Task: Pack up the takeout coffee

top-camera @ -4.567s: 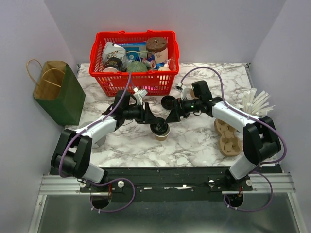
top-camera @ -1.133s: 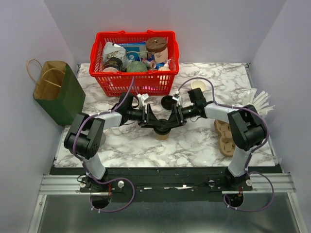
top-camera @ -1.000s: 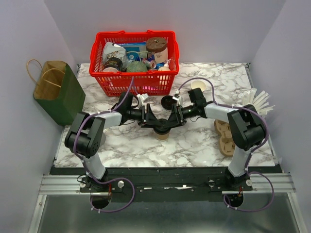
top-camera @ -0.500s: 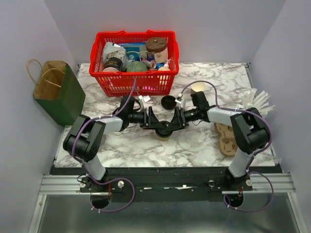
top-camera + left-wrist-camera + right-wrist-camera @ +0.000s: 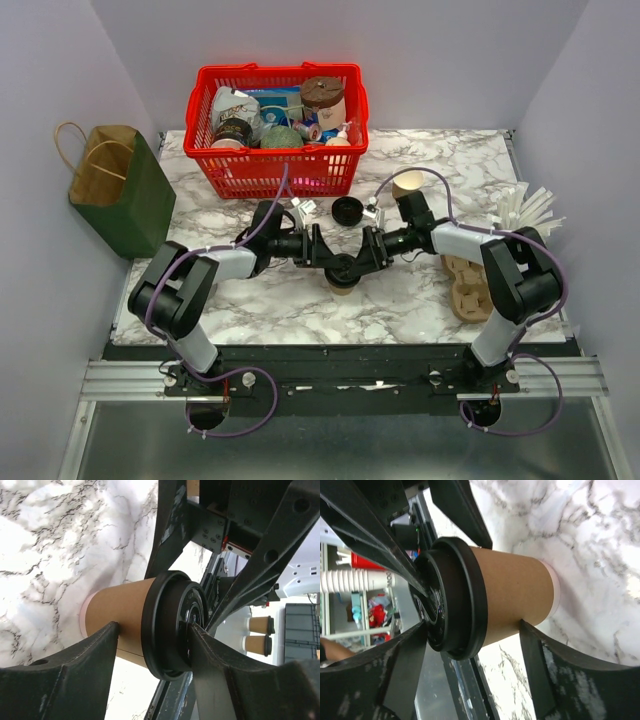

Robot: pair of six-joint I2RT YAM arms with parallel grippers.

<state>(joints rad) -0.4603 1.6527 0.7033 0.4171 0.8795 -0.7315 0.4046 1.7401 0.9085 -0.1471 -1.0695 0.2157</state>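
The takeout coffee (image 5: 342, 285) is a tan kraft cup under a black lid (image 5: 167, 630), upright at mid-table. My left gripper (image 5: 333, 262) reaches in from the left and is partly open around it. In the left wrist view one finger (image 5: 90, 665) lies against the cup wall (image 5: 122, 612) and the other presses the lid top. My right gripper (image 5: 356, 262) comes from the right. Its fingers (image 5: 540, 675) bracket the same cup (image 5: 512, 592) from lid to lower wall with wide jaws, the tips just at its surface.
A red basket (image 5: 275, 70) full of groceries stands at the back. A green paper bag (image 5: 125, 195) stands at far left. A loose black lid (image 5: 347, 210) and an open tan cup (image 5: 408, 183) sit behind the grippers. A brown pulp carrier (image 5: 468, 285) and white sticks (image 5: 525, 212) lie right.
Both arms and the cup have shifted a little right and toward the near edge. The right jaws have narrowed around the cup.
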